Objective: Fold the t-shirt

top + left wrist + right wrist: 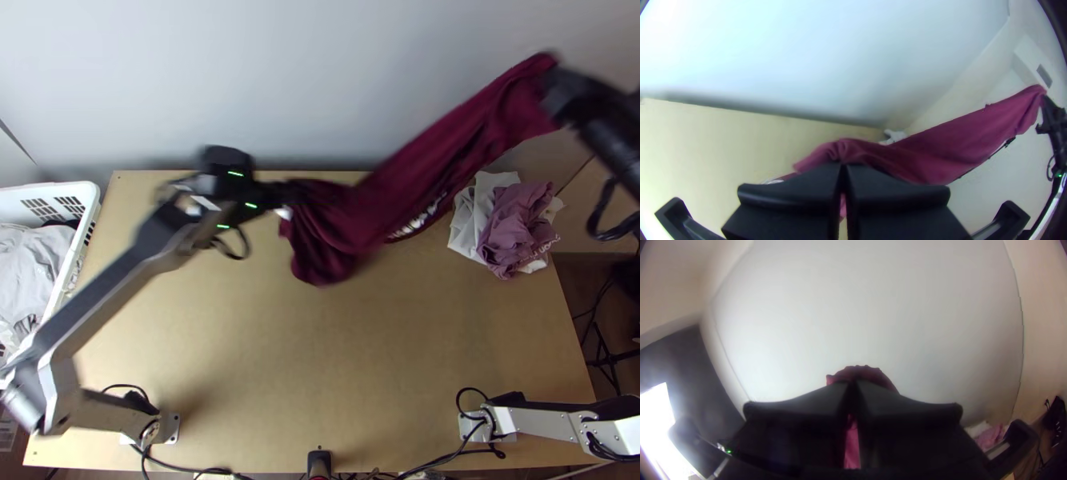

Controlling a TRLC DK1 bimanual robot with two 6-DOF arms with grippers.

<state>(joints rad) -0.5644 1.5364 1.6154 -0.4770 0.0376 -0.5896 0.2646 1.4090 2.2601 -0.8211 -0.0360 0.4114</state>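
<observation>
Fingers closed, the left tool (843,166) and right tool (853,384) grip the maroon t-shirt (472,136), stretched aslant over the bench (320,344). Spreading seems in hand; next calls for lowering it evenly, flat enough to fold.

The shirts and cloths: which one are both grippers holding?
The dark red t-shirt, stretched between the left gripper and right gripper. The purple cloth and white cloth lie bunched together.

pale smooth wood table (384,376), matt maroon cloth (448,156)
</observation>
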